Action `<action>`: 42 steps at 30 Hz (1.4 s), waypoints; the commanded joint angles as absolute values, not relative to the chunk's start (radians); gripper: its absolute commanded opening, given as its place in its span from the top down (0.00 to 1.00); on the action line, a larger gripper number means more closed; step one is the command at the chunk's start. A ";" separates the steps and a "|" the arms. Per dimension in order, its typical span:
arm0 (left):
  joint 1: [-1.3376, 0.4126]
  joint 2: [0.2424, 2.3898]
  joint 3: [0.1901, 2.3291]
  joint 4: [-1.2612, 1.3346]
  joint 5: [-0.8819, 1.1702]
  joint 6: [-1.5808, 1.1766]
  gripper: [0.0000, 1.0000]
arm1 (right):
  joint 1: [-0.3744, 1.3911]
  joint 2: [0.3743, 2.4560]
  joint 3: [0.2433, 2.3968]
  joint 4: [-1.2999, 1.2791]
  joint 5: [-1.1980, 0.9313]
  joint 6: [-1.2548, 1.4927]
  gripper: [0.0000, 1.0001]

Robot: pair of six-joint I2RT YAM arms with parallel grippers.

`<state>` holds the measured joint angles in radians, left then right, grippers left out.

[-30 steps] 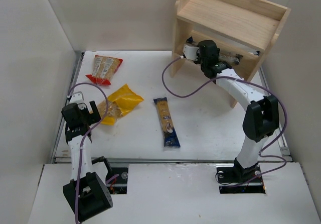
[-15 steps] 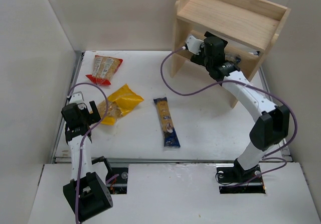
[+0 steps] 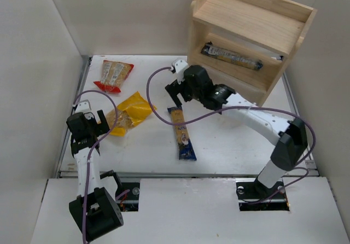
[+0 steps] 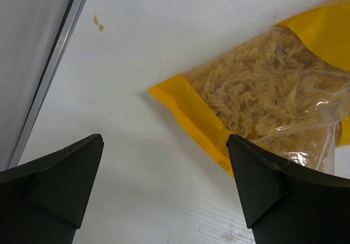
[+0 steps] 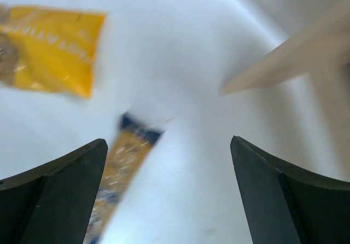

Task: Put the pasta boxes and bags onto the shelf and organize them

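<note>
Right gripper (image 3: 176,93): hangs over the white table (image 3: 229,145) with fingers spread wide, pinches nothing. Blue spaghetti pack (image 3: 182,133): lies flat on the table just under and to the near side of that claw, far end closest to the fingertips; shows as a blurred blue-and-yellow strip low between the two dark fingers in the right wrist view. Dark grey-brown spaghetti pack (image 3: 231,57): rests lengthwise on the lower tier of the wooden shelf (image 3: 257,19), well apart from the right claw, beyond it and off to its right. Left gripper (image 4: 164,145): sits low over the table near the left edge, fingers likewise parted, grips nothing. Yellow pasta bag (image 4: 273,107): lies crumpled just ahead of the left claw, window of spiral pasta facing up, one yellow corner pointing into the open gap and the rest running off past the right-hand finger; cannot tell whether bag and finger touch. From above, falls between the two claws, to the left of the right one. Red-edged clear bag (image 3: 114,74): lies flat farther out than the yellow bag, well apart from both claws, toward the far left of the table.
</note>
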<state>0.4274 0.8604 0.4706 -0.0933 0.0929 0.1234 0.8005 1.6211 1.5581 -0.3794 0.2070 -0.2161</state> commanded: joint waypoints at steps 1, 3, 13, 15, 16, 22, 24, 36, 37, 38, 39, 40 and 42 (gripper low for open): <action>0.430 0.847 0.463 -0.058 0.098 0.133 0.00 | 0.804 1.738 1.464 -0.505 0.124 0.194 0.00; 0.404 0.850 0.463 -0.063 0.124 0.156 0.00 | 0.832 1.781 1.431 -0.502 0.133 0.248 0.00; 0.282 0.877 0.462 -0.080 0.149 0.265 0.00 | 0.863 1.888 1.279 -0.362 0.072 0.338 0.00; 0.269 0.877 0.456 -0.071 0.127 0.270 0.00 | 0.890 1.920 1.272 -0.341 0.043 0.330 0.00; 0.259 0.879 0.456 -0.069 0.117 0.275 0.00 | 0.900 1.937 1.278 -0.342 0.031 0.327 0.00; 0.211 0.896 0.515 -0.090 0.054 0.252 0.00 | 0.913 1.991 1.296 -0.351 0.009 0.314 0.40; 0.251 0.890 0.561 -0.098 0.052 0.140 0.00 | 0.900 1.982 1.279 -0.351 0.018 0.310 0.71; 0.413 0.853 0.509 -0.026 0.193 -0.207 0.00 | 0.871 1.623 1.258 -0.397 0.388 -0.159 1.00; 0.416 0.851 0.508 -0.026 0.187 -0.204 0.00 | 0.871 1.605 1.267 -0.397 0.396 -0.190 1.00; 0.418 0.851 0.508 -0.026 0.183 -0.199 0.00 | 0.871 1.583 1.278 -0.397 0.406 -0.228 1.00; 0.418 0.848 0.508 -0.025 0.176 -0.196 0.00 | 0.871 1.565 1.290 -0.397 0.416 -0.263 1.00; 0.418 0.848 0.506 -0.022 0.173 -0.193 0.00 | 0.869 1.551 1.304 -0.399 0.423 -0.296 1.00; 0.418 0.848 0.502 -0.015 0.172 -0.189 0.00 | 0.869 1.534 1.330 -0.408 0.445 -0.354 1.00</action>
